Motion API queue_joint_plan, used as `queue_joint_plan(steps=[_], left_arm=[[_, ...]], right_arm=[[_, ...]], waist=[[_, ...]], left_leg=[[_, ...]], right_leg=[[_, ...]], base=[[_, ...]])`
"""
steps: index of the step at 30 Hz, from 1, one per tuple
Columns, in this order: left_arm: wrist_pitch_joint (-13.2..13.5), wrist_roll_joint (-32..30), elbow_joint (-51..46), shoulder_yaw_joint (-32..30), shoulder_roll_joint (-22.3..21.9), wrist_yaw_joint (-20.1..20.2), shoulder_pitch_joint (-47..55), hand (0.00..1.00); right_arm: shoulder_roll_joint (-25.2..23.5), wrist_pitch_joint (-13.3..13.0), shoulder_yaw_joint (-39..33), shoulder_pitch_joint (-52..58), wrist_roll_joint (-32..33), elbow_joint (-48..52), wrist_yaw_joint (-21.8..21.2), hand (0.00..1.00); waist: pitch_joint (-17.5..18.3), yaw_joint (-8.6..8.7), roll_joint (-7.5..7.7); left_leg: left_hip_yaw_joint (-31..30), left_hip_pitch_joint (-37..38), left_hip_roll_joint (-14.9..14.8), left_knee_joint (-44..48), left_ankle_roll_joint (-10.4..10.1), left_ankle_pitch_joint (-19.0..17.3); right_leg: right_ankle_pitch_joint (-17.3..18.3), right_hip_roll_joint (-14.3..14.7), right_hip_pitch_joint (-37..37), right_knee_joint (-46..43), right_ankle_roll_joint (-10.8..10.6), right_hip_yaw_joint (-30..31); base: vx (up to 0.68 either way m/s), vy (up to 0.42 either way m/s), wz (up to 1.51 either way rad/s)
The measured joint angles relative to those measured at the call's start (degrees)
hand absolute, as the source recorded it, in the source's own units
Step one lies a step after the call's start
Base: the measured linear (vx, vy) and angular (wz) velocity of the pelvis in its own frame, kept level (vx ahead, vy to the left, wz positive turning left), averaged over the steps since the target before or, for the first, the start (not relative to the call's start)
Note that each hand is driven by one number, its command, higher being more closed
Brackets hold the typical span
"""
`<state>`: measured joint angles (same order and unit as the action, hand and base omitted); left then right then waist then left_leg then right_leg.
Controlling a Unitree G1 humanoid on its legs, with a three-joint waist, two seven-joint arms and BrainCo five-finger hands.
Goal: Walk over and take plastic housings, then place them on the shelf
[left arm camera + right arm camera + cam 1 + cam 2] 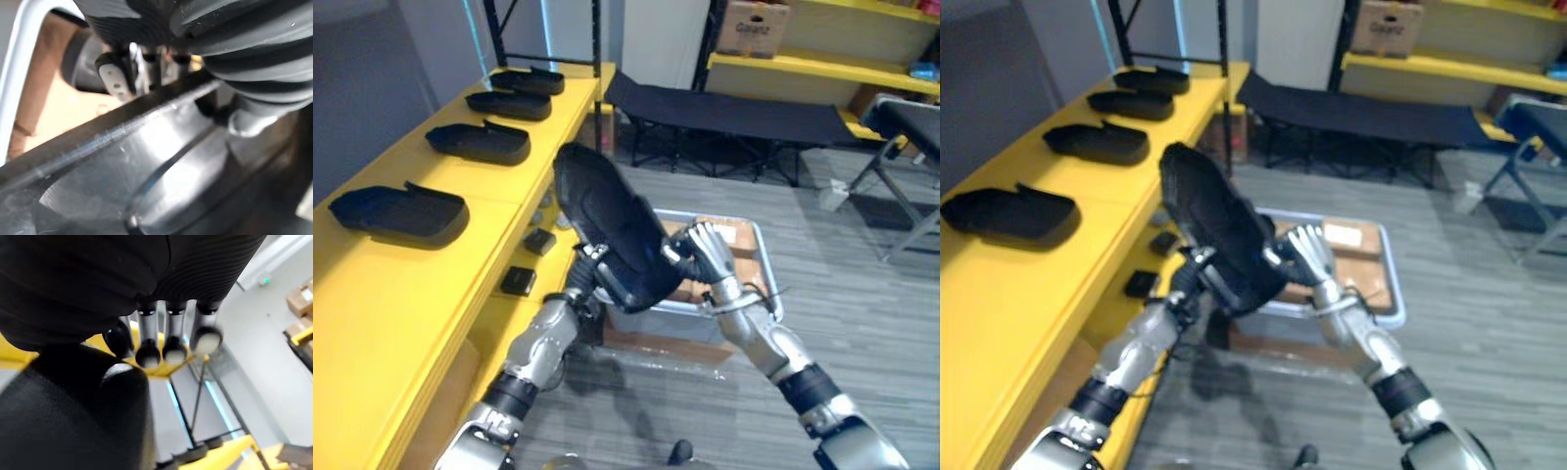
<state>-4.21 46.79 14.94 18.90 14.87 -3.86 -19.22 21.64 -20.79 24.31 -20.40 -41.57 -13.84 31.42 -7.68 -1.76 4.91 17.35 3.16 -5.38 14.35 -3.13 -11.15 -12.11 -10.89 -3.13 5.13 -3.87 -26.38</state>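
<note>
- Here, on the far left, a long yellow shelf (372,294) is seen carrying four black plastic housings in a row, well apart from each other: the nearest housing (399,213), the second housing (478,142), the third housing (509,103) and the farthest housing (529,80).
- Two small black parts (519,281) are laid on the shelf's lower board, just below the yellow edge.
- The left hand (595,259) is raised from the lower left to the bottom end of the held housing (607,220); in the left wrist view a finger (115,81) is shown hooked over the housing's rim, so the part is gripped there.
- The held housing is kept in the air between both hands, tilted with its upper end toward the shelf and its dark outer shell turned to the camera, beside the shelf and not on it.
- The right hand (710,257) is pressed against the housing's right side; its fingers (175,350) are closed, curled at its edge.
- A grey tray (766,257) with brown cardboard (729,235) in it is seen on the floor behind and below the hands.
- A black folding cot (724,108) is stood farther back, in front of yellow racking on which a cardboard box (752,27) is placed.
- A chair (911,127) is partly shown at the right edge.
</note>
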Motion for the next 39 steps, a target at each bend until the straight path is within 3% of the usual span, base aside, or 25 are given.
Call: queue_joint_plan(steps=[3,5,10,11,13,14,15,18,22,27,29,32,35,39], left_arm=[[0.9,-0.8,-0.1,-0.1,-1.0,-0.1,0.4,1.00],[1.8,-4.8,-0.1,-0.3,-2.2,-1.1,0.6,1.00],[5.4,-21.0,-4.3,-1.4,-3.7,-6.4,2.1,1.00],[7.1,-28.0,-6.7,-2.8,-5.0,-8.8,3.2,1.00],[8.8,-32.9,-8.4,-3.1,-5.6,-10.9,3.8,1.00],[10.3,-38.6,-9.6,-4.3,-6.5,-13.4,4.0,1.00],[10.5,-39.5,-9.8,-4.5,-6.5,-13.8,4.1,1.00],[11.8,-50.4,-10.6,-5.6,-6.8,-19.0,5.4,1.00],[10.7,-59.0,-10.5,-8.0,-6.8,-24.6,8.6,1.00],[8.4,-65.5,-10.6,-12.0,-6.8,-31.8,9.0,1.00],[7.6,-65.9,-12.0,-12.8,-6.9,-33.7,10.3,1.00],[8.1,-64.1,-14.6,-14.6,-7.2,-36.2,13.6,1.00],[11.4,-58.7,-19.4,-15.4,-10.0,-36.8,17.5,1.00],[18.1,-53.5,-22.3,-15.2,-13.5,-37.5,18.9,1.00]], right_arm=[[-1.3,-2.1,0.2,1.0,1.6,0.4,1.3,0.00],[-1.8,-2.5,0.6,1.8,2.8,1.1,1.5,0.00],[-2.6,-2.5,1.1,4.2,9.8,1.6,1.1,0.00],[-3.1,-2.4,1.0,4.9,12.6,2.6,1.0,0.00],[-3.4,-1.6,0.7,6.0,14.8,5.0,1.0,0.00],[-4.1,-1.3,-0.3,7.3,17.2,8.6,0.8,0.00],[-4.3,-1.3,-0.7,7.5,17.6,9.4,0.8,0.00],[-5.6,-1.5,-5.0,9.4,23.8,19.4,-0.9,0.00],[-5.6,-1.6,-15.4,12.7,33.5,27.7,-2.9,0.00],[-5.7,-1.4,-23.3,20.0,45.6,31.5,-5.4,0.00],[-5.9,-1.3,-26.3,23.2,48.9,31.4,-6.0,0.00],[-8.3,-0.3,-31.1,28.8,55.8,29.4,-9.1,0.00],[-12.6,1.0,-33.5,34.2,60.9,20.7,-11.4,0.00],[-15.7,0.6,-36.3,35.2,63.0,12.3,-11.6,0.00]], waist=[[0.0,0.11,0.01],[0.0,0.11,0.04],[0.0,0.07,0.17],[0.0,0.10,0.17],[-0.1,0.03,0.16],[-0.1,-0.11,0.16],[-0.1,-0.12,0.16],[-0.1,0.16,0.10],[-0.1,1.42,0.07],[-0.2,2.85,-0.37],[0.2,2.94,-1.05],[0.8,4.47,-2.21],[0.6,5.70,-2.47],[-5.7,5.79,-5.19]], left_leg=[[0.2,0.0,0.0,0.0,0.0,0.0],[0.2,0.0,0.0,0.0,0.0,0.0],[0.4,0.0,-0.1,0.1,0.0,0.0],[0.6,0.0,-0.1,0.1,0.0,0.0],[0.8,0.0,-0.1,0.1,0.0,0.0],[1.1,0.1,-0.1,0.1,0.0,-0.1],[1.2,0.1,-0.1,0.1,-0.1,-0.1],[2.5,0.9,-0.3,0.1,-0.1,-0.4],[4.3,1.9,-0.6,-0.3,-0.2,-0.6],[5.6,2.8,-1.2,-1.0,-0.7,-0.8],[6.8,2.9,-1.4,-1.4,-0.9,-0.9],[6.9,2.8,-1.3,-2.0,-0.9,-0.9],[6.9,1.0,-1.5,-0.7,-1.0,-1.4],[6.9,-3.6,-4.1,8.3,-0.3,-5.5]], right_leg=[[0.0,0.0,0.1,0.0,0.0,0.1],[0.0,0.0,0.1,0.0,0.0,0.1],[0.0,0.1,0.2,-0.5,0.0,0.2],[-0.1,0.1,0.4,-0.5,0.1,0.5],[-0.1,0.3,0.5,-0.5,0.1,0.9],[-0.1,0.5,0.7,-0.5,0.1,1.3],[-0.1,0.5,0.7,-0.5,0.1,1.3],[-0.1,0.8,0.8,-0.5,0.1,2.7],[0.0,1.1,1.2,-0.5,0.3,4.1],[0.6,2.0,1.3,-0.5,0.8,5.3],[0.5,2.0,1.8,-0.5,0.6,6.2],[0.4,2.1,2.5,-0.5,0.4,6.4],[0.3,2.0,4.1,-0.6,0.3,6.8],[3.4,1.8,9.1,-8.5,0.4,8.1]], base=[[0.00,0.000,-0.02],[0.00,0.000,0.00],[0.00,0.000,-0.01],[-0.01,0.003,-0.06],[-0.03,0.006,-0.07],[-0.03,0.002,-0.07],[-0.03,0.009,-0.15],[-0.03,0.024,-0.22],[-0.03,0.022,-0.20],[-0.01,0.005,-0.16],[0.01,0.034,-0.23],[0.03,0.044,-0.06],[0.00,0.046,-0.03],[-0.12,0.076,-0.11]])
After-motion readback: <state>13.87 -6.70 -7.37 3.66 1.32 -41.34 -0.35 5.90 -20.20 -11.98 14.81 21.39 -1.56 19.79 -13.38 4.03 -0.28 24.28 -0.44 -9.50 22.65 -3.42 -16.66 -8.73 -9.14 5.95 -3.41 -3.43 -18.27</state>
